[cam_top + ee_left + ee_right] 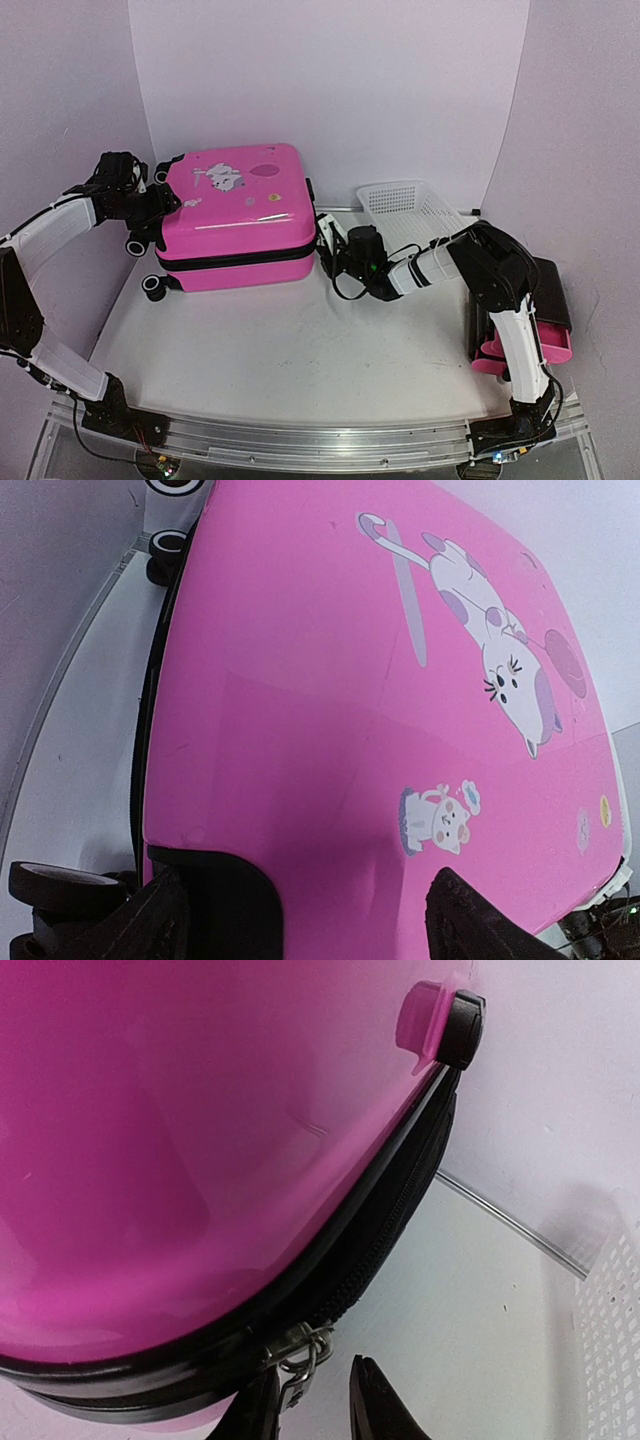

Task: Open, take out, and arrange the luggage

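Observation:
The hot-pink luggage (235,215) lies flat at the back left, closed, with its cartoon stickers facing up and its black zipper band running round the side. My left gripper (152,203) is at its left end. In the left wrist view the gripper (315,925) is wide open, with its fingers (480,920) straddling the lid's corner (330,730). My right gripper (326,245) is at the luggage's right end. In the right wrist view the gripper (315,1410) is open by a narrow gap. The metal zipper pull (300,1375) hangs between its fingertips, next to the left one.
A white mesh basket (410,205) stands at the back right, and its edge shows in the right wrist view (610,1340). A small open pink suitcase with a black lining stands at the right, beside my right arm. The luggage's wheels (153,287) point left.

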Tool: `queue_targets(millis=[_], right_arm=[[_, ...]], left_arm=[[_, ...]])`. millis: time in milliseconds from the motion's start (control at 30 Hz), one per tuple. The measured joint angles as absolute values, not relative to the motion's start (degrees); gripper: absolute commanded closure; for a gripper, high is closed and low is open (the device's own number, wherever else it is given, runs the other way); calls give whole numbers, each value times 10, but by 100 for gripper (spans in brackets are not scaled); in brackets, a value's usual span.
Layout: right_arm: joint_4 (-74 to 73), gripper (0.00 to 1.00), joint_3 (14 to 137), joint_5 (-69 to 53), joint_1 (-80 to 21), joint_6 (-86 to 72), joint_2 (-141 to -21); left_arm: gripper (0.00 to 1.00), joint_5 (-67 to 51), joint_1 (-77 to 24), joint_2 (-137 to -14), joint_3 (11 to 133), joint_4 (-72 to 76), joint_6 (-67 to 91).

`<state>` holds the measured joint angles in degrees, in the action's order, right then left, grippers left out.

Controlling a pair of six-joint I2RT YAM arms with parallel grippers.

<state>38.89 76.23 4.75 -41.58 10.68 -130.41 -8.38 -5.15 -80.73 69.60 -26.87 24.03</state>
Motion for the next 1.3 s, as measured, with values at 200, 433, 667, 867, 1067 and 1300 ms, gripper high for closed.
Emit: queue_targets(millis=[200, 433, 667, 867, 1067, 1300], right_arm=[[389, 80, 766, 47, -414, 113, -1304], [389, 91, 767, 41, -414, 115, -1304], [393, 100, 768, 32, -415, 117, -1304], [363, 100, 762, 21, -414, 117, -1285], [222, 100, 755, -51, -414, 109, -1221], [95, 100, 763, -116, -416, 85, -1182]], left_arm=[[18, -84, -51, -807, 696, -269, 240], [18, -84, -51, -807, 696, -269, 240], [17, -84, -52, -806, 695, -269, 237], [14, -100, -39, -799, 696, -281, 208], [7, -109, 1, -797, 709, -333, 168], [17, -126, 18, -837, 750, -365, 130]])
